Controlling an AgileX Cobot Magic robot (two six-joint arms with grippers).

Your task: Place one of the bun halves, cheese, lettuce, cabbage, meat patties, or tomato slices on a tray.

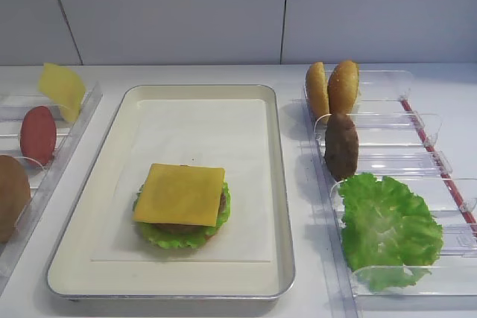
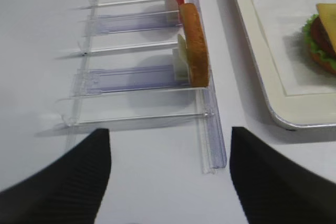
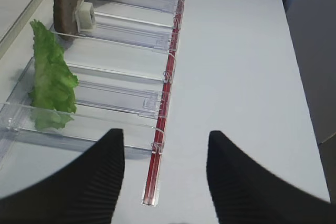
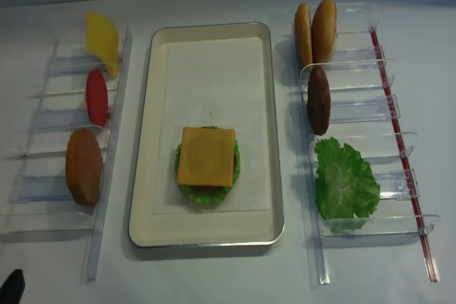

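The tray (image 1: 274, 184) sits in the middle. On its near half a cheese (image 1: 179, 194) lies flat on top of a patty and lettuce (image 1: 186, 234), stacked like a burger being built. Left of the tray, a bun half (image 4: 84, 166), a tomato slice (image 4: 96, 97) and more cheese stand on edge in clear bins, easy to pinch. Both grippers, left (image 2: 168, 174) and right (image 3: 165, 169), hang open and hold nothing, well away from the tray

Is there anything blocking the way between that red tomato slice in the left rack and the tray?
Only the rack's own clear side rail lies between the tomato slice and the tray. The table strip between them shows nothing else, and the stack with cheese on top sits farther in.
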